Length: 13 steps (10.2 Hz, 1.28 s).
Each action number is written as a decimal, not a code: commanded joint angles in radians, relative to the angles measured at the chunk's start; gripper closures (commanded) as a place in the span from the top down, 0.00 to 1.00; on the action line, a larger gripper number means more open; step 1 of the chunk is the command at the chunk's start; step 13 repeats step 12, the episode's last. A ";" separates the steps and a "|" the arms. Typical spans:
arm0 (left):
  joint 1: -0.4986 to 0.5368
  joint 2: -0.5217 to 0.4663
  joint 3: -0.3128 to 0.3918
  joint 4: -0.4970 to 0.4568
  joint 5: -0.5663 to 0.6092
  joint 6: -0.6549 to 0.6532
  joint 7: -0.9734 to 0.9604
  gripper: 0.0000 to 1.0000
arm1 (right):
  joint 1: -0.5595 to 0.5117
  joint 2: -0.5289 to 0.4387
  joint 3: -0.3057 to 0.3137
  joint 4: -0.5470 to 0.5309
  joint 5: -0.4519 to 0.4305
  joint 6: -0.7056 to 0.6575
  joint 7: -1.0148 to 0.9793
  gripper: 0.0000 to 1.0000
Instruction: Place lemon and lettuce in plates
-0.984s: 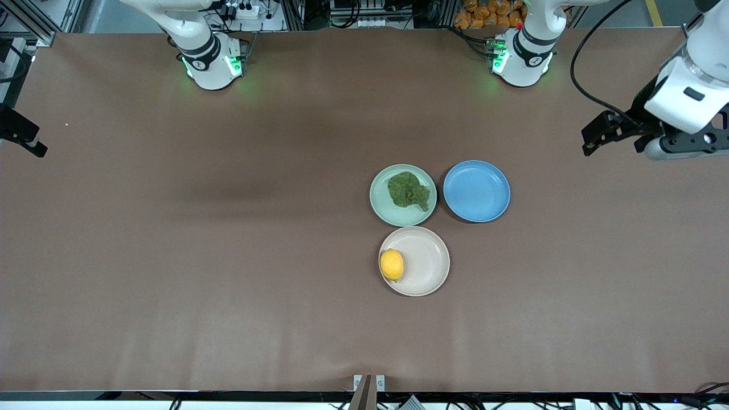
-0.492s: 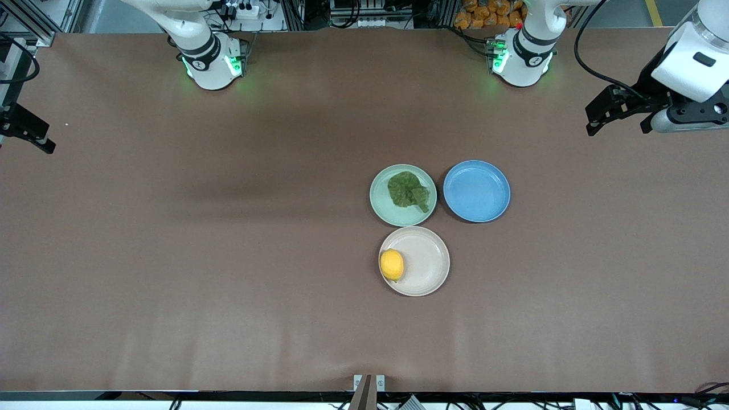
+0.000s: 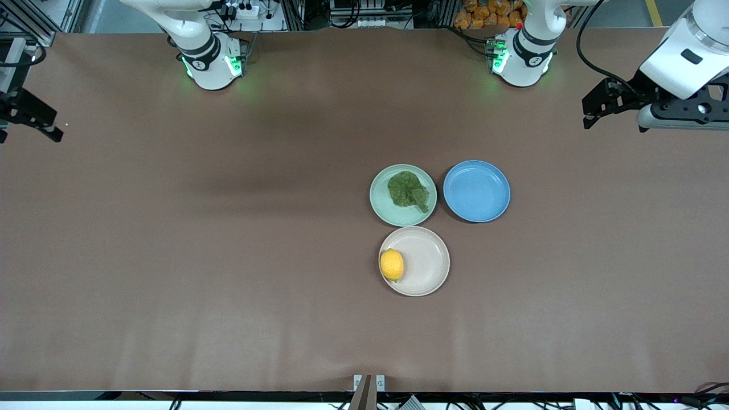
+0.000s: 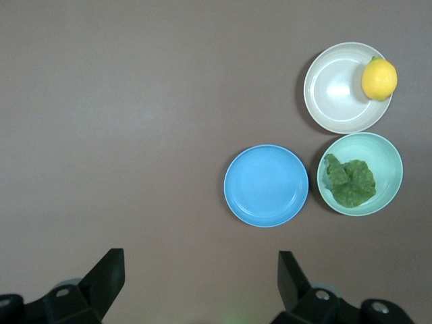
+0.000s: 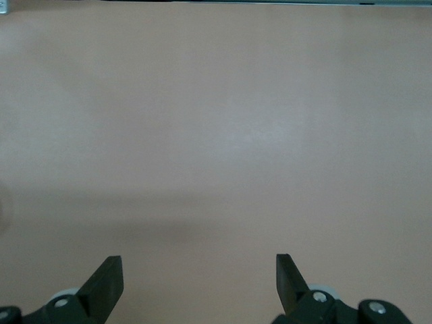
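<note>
**Lemon and lettuce sit in their plates; both pincers wide apart at the ends**

The lettuce (image 3: 408, 191) lies in the mint plate (image 3: 379, 199) near the middle of the surface (image 3: 171, 256). The lemon (image 3: 392, 265) rests inside the beige plate (image 3: 430, 267), against the rim toward the right arm's end. A blue plate (image 3: 476, 191) sits just beside the mint one, holding nothing. The left pincer (image 4: 199, 280) hangs with fingers spread over the left arm's end, gripping nothing. The right pincer (image 5: 199, 280) hangs spread over the edge at its own end. Wide bare surface runs to every edge.
</note>
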 commanded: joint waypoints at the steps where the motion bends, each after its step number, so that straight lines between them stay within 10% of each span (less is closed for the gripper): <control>1: -0.002 -0.012 -0.002 0.006 -0.018 -0.025 0.019 1.00 | 0.051 -0.025 -0.015 0.004 0.007 -0.054 0.011 1.00; 8: 0.002 -0.015 -0.007 0.006 -0.015 -0.025 0.019 1.00 | 0.016 -0.029 -0.017 -0.007 0.029 -0.123 -0.007 1.00; 10: 0.004 -0.015 -0.007 0.006 -0.013 -0.025 0.018 1.00 | 0.165 -0.027 -0.175 -0.006 0.024 -0.115 -0.027 1.00; 13: 0.004 -0.015 -0.005 0.006 -0.013 -0.025 0.024 1.00 | 0.192 -0.019 -0.212 -0.009 0.024 -0.114 -0.047 1.00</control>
